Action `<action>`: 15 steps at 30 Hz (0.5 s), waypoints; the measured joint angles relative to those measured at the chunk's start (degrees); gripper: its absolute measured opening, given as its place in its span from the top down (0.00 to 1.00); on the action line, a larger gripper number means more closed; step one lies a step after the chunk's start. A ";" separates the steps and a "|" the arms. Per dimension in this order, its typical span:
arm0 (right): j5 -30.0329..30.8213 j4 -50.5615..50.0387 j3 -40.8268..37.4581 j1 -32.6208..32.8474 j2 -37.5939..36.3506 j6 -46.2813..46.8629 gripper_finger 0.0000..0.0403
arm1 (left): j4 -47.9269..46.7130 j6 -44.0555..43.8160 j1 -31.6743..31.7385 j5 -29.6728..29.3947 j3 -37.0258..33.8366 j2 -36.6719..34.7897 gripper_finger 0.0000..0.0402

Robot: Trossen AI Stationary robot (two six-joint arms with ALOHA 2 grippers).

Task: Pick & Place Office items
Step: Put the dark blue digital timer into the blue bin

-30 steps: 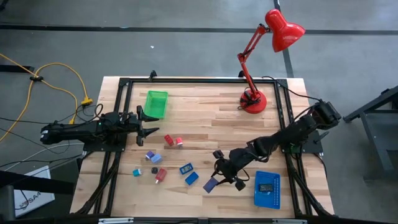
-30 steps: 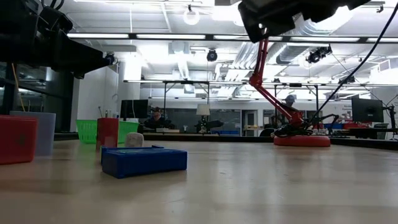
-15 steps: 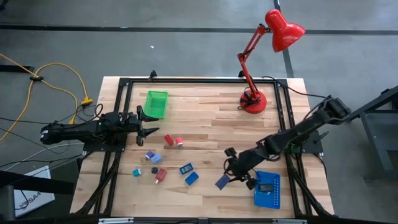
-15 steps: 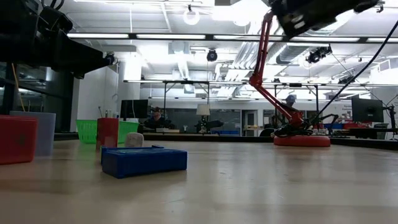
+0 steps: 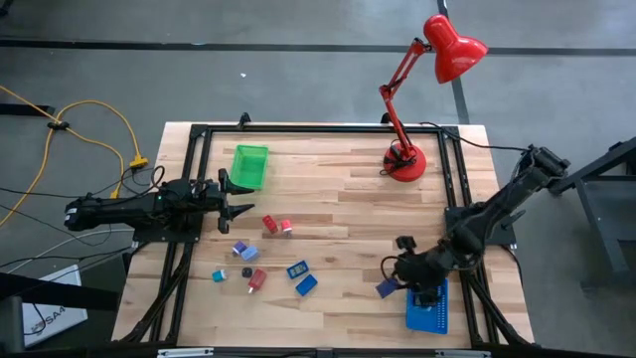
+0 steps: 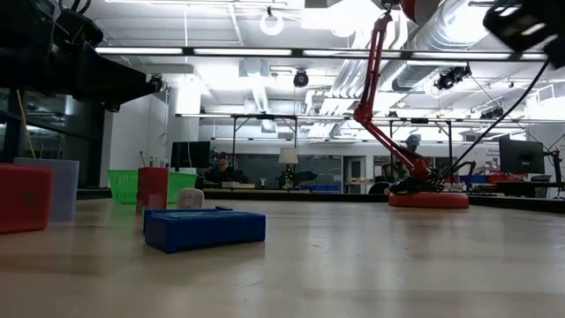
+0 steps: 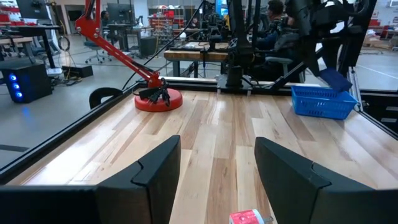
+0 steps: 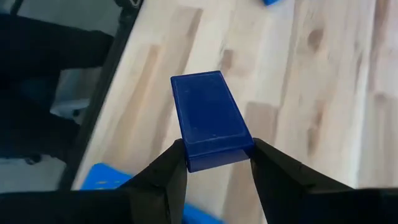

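The task seems to be in an early or middle stage. The blue perforated tray (image 5: 428,303) at the near right corner of the table (image 5: 338,209) already holds one dark item, while the green tray (image 5: 249,165) at the far left looks empty, as far as the high view shows. Several office items are left on the wood in the left half: two red pieces (image 5: 277,226), a lilac piece (image 5: 241,249), a teal piece (image 5: 218,273), a small black piece (image 5: 246,272), one more red piece (image 5: 256,280) and two blue blocks (image 5: 302,277). The right gripper (image 5: 401,283) is clamped on a dark blue block (image 8: 210,120); the two fingers press its near end from both sides, and the rest of the block sticks out forward past the fingertips. It hangs above the table just beside the left edge of the blue perforated tray, so this block probably goes there next. The left gripper (image 5: 237,202) waits at the left side of the table with the fingers apart, holding nothing, and a red piece lies just in front of it.
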 joint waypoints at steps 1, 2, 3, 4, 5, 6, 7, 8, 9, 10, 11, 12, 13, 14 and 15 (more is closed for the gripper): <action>0.18 -0.77 0.00 1.36 -0.24 2.33 0.64 | 0.00 -0.01 0.00 0.00 0.00 0.00 0.50; 0.27 -1.62 0.00 2.63 -0.42 4.62 0.64 | 0.00 -0.01 0.01 0.00 0.00 0.00 0.50; 0.33 -2.36 0.00 3.87 -0.58 7.06 0.64 | 0.00 -0.01 0.00 0.00 0.00 0.00 0.50; 0.49 -2.93 0.00 5.10 -0.77 9.30 0.64 | 0.00 0.00 0.00 0.00 0.00 0.00 0.50; 0.79 -3.60 0.00 6.24 -1.09 11.34 0.64 | 0.00 -0.01 0.01 0.00 0.00 0.00 0.50; 1.12 -4.26 0.00 7.33 -1.48 13.21 0.64 | 0.00 -0.01 -0.01 0.00 0.00 0.00 0.50; 1.52 -4.82 0.00 8.35 -1.94 15.07 0.64 | 0.00 -0.01 -0.01 0.00 0.00 0.00 0.50; 1.92 -5.57 0.00 9.46 -2.41 17.08 0.64 | 0.00 -0.01 0.01 0.00 0.00 0.00 0.50; 2.43 -6.36 0.00 10.45 -2.89 19.03 0.64 | 0.00 -0.01 0.00 0.00 0.00 0.00 0.50; 3.09 -7.30 0.00 11.49 -3.33 21.10 0.64 | 0.00 -0.01 0.00 0.00 0.00 0.00 0.50; 3.79 -8.14 0.00 12.49 -3.78 22.96 0.64 | 0.00 -0.01 0.00 0.00 0.00 0.00 0.50; 4.51 -9.03 0.00 13.56 -4.16 24.73 0.64 | 0.00 -0.01 -0.01 0.00 0.00 0.00 0.50; 5.20 -10.09 0.00 14.55 -4.45 26.37 0.64 | 0.00 -0.01 0.01 0.00 0.00 0.00 0.50; 5.97 -11.13 0.00 15.48 -4.61 27.88 0.64 | 0.00 -0.01 0.00 0.00 0.00 0.00 0.50; 6.71 -12.11 0.00 16.40 -4.72 29.21 0.64 | 0.01 0.01 0.00 0.00 0.00 0.00 0.50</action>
